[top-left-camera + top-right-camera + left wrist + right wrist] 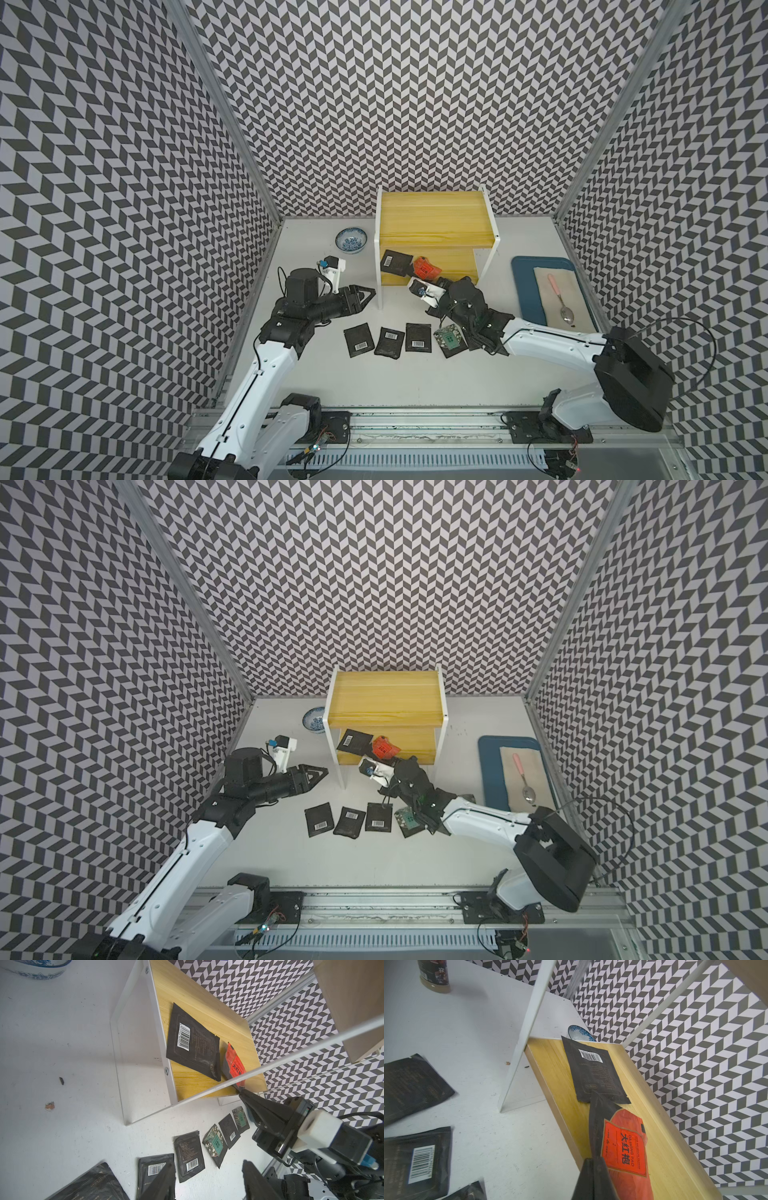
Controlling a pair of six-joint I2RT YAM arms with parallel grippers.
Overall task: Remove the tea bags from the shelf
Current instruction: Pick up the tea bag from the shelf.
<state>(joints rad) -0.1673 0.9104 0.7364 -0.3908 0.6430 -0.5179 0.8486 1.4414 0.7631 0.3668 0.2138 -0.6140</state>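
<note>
The shelf (432,216) (386,696) has yellow boards and white side frames. Two tea bags lie on its lower board: a black one with a barcode (395,262) (593,1072) and an orange one (426,268) (625,1147). My right gripper (439,278) (593,1162) reaches in from the front right, shut on the dark edge of the orange tea bag. My left gripper (371,292) (207,1167) hovers open over the table, left of the shelf's front leg, holding nothing. Several tea bags (389,341) lie in a row on the table in front, two green-patterned (446,338).
A blue-and-white bowl (351,240) sits left of the shelf near the back wall. At the right stands a dark blue tray (525,291) with a cloth and a pink-handled spoon (559,297). A jar (435,974) shows in the right wrist view.
</note>
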